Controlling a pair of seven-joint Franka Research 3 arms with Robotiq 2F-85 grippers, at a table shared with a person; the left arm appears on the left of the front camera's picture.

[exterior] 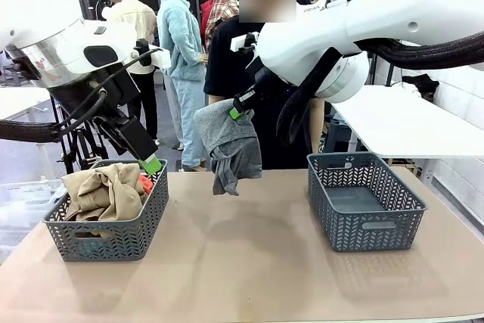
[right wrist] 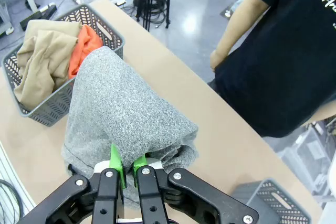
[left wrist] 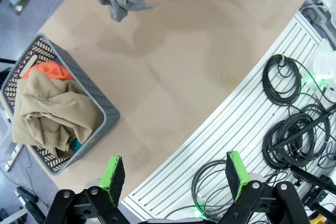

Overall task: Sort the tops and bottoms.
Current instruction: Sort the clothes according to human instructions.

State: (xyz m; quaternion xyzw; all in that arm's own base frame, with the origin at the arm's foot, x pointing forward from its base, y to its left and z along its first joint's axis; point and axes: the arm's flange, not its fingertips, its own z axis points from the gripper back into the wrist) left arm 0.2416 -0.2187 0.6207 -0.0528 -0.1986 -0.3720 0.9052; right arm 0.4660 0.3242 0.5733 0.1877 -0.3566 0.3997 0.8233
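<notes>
A heather grey garment [exterior: 228, 145] hangs above the table's middle, pinched at its top by my right gripper [exterior: 240, 108], which is shut on it. In the right wrist view that gripper [right wrist: 127, 167] has the grey cloth [right wrist: 121, 119] bunched between its green pads. The tan khaki garment [exterior: 106, 191] lies piled in the left basket [exterior: 106, 232], with the orange one [exterior: 146, 183] beside it. In the left wrist view a bit of teal [left wrist: 76, 144] peeks from under the tan cloth [left wrist: 52, 114]. My left gripper [exterior: 151, 164] hovers high, off to the side of that basket, and its jaws [left wrist: 175, 177] stand open with nothing between them.
An empty dark grey lattice basket [exterior: 364, 202] stands at the table's right. A person in a black T-shirt [exterior: 227, 58] stands at the far edge. Coiled cables [left wrist: 294, 108] lie on a slatted panel at the robot's side.
</notes>
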